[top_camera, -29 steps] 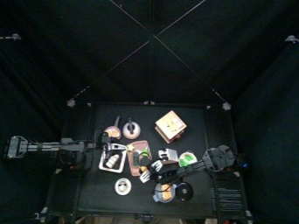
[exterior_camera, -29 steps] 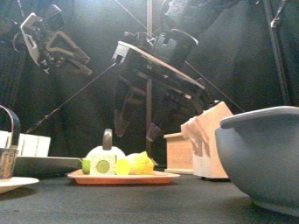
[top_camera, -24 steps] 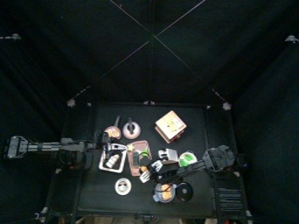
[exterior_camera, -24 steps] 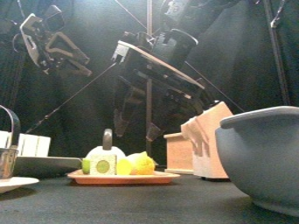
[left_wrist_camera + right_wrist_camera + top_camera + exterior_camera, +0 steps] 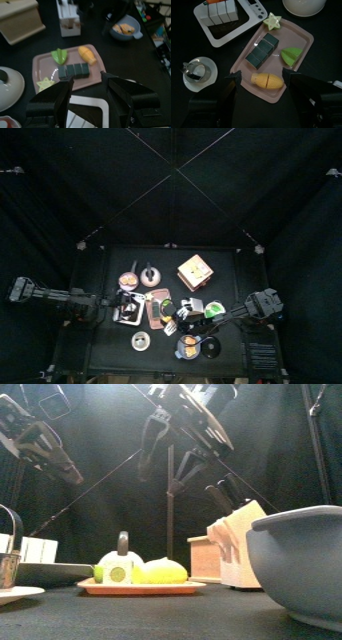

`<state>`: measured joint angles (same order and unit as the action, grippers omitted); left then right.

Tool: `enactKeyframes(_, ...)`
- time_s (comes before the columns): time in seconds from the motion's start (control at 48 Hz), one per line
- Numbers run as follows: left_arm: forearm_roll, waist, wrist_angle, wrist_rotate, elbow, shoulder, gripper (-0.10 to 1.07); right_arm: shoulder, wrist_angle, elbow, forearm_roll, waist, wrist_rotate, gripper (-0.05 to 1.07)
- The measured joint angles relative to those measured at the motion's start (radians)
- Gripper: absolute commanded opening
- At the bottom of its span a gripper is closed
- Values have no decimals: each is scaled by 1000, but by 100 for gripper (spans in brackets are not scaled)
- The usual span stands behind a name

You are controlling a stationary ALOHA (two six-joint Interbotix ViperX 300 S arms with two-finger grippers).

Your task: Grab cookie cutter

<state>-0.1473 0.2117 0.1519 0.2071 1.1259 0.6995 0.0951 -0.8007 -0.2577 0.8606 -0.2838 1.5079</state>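
— What does the view from above show?
— A small black table (image 5: 100,353) penned in by black curtains (image 5: 267,188). It is crowded. The cookie cutter (image 5: 140,339) lies near the front edge, beside a bowl with orange contents (image 5: 198,348). The left arm (image 5: 54,296) and right arm (image 5: 254,308) reach in from opposite sides.

— And level with the table?
— A pink tray (image 5: 140,587) of toy food sits mid-table, with a wooden box (image 5: 221,549) to its right and a grey bowl (image 5: 301,564) up close. Both arms hang high against the curtain. I cannot pick out the cutter for certain.

— The left wrist?
— The left gripper (image 5: 87,85) has its jaws spread wide, holding nothing, above the pink tray. The orange-filled bowl is further off.

— The right wrist?
— The right gripper (image 5: 261,79) is also spread and empty, over the same tray. The cutter sits on a small white plate (image 5: 201,80), apart from both jaws, beside a white tray (image 5: 211,36) of white blocks.
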Motion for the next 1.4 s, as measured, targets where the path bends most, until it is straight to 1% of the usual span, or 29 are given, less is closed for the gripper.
enactKeyframes(0.083,18,71,2,3,0,-48,85,-35,-2,-28,2,5,-2,96)
enactKeyframes(0.146,31,103,2,0,-2,-84,85,-64,-2,-52,5,6,-2,96)
enactKeyframes(0.333,109,149,-18,5,-15,-183,85,-160,0,-126,15,11,12,96)
enactKeyframes(0.458,170,189,-37,3,-40,-247,85,-207,2,-173,14,21,12,96)
enactKeyframes(0.562,186,232,-40,3,-75,-291,85,-230,15,-196,8,34,15,96)
enactKeyframes(0.625,186,247,-40,3,-92,-318,85,-235,29,-206,0,44,15,96)
enactKeyframes(0.833,187,252,-44,5,-124,-394,85,-235,81,-221,-9,60,15,96)
enactKeyframes(1.0,190,252,-66,5,-140,-420,84,-235,89,-227,-6,64,15,96)
enactKeyframes(1.167,202,252,-83,3,-143,-443,83,-242,91,-255,-2,67,15,96)
enactKeyframes(1.292,227,252,-84,5,-153,-463,80,-270,92,-284,-2,78,12,96)
enactKeyframes(1.396,232,252,-81,5,-163,-472,74,-301,92,-304,-2,86,15,96)
